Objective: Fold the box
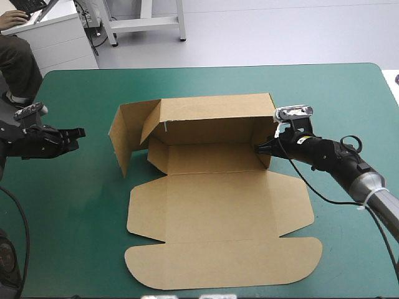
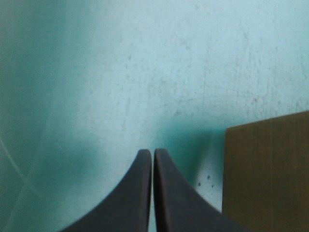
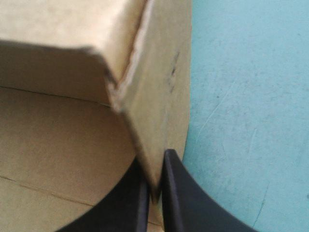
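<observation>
The box [image 1: 218, 205] sits in the middle of the table [image 1: 75, 212], far walls raised, near flaps flat. The right gripper [image 1: 260, 148] is clamped on its right wall. The left gripper [image 1: 80, 132], fingers together, is well apart from it.

We're in a robotics lab here, a test bench set-up rather than a home or a shop. Centre stage is a big table [image 1: 349, 81] under a plain teal-green cover, and the wrist views show that cover scuffed and scratched like a hard-used work surface. There are 2 machines at it: the left gripper [image 1: 78, 132] at one side and the right gripper [image 1: 259, 148] at the other, both with black fin-shaped fingers. On the cover lies 1 brown box [image 1: 212, 212] of cut board. Beyond the far edge there's a bare pale grey floor [image 1: 280, 31], smooth and institutional, the legs of a white metal frame [image 1: 146, 22], and a plain white cabinet [image 1: 59, 40].
</observation>
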{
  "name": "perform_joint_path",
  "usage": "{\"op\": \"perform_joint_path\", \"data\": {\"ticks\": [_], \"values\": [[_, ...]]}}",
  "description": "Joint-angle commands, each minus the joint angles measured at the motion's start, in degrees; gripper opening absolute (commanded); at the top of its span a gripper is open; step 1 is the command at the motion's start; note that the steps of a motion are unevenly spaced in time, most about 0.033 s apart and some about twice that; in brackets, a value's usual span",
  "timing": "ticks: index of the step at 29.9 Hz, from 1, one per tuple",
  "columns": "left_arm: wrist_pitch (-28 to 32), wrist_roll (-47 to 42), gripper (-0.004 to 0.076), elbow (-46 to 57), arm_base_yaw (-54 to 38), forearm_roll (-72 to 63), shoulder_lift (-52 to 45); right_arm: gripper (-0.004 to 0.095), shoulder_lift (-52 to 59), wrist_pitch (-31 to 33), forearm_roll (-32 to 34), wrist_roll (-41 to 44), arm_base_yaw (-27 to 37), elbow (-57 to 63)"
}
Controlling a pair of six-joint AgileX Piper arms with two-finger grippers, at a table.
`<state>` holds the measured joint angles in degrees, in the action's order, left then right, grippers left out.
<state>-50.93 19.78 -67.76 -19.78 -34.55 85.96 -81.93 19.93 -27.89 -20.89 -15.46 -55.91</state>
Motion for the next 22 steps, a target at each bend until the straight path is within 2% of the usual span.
{"op": "perform_joint_path", "data": {"ticks": [1,6,12,19,22], "values": [[2.89,0.77,0.0,-0.86,-1.47,-4.5,-2.03,-0.0014,1.72,6.58,1.94,4.94,0.01,-5.53],[4.55,0.1,0.0,-0.86,-1.43,-4.5,-2.03,-0.0014,1.72,18.9,12.5,18.63,0.01,-16.47],[5.34,0.1,0.0,-0.86,-1.43,-4.85,-2.03,-0.0014,1.72,34.45,15.84,20.89,0.01,-25.13],[7.42,-1.22,0.0,-0.86,-1.43,-7.93,-2.03,-0.0014,0.07,43.84,16.34,20.89,0.01,-24.65],[7.42,-1.22,0.0,-0.86,-1.43,-7.93,-2.03,-0.0014,-1.96,44.98,17.0,20.89,0.01,-24.65]]}}
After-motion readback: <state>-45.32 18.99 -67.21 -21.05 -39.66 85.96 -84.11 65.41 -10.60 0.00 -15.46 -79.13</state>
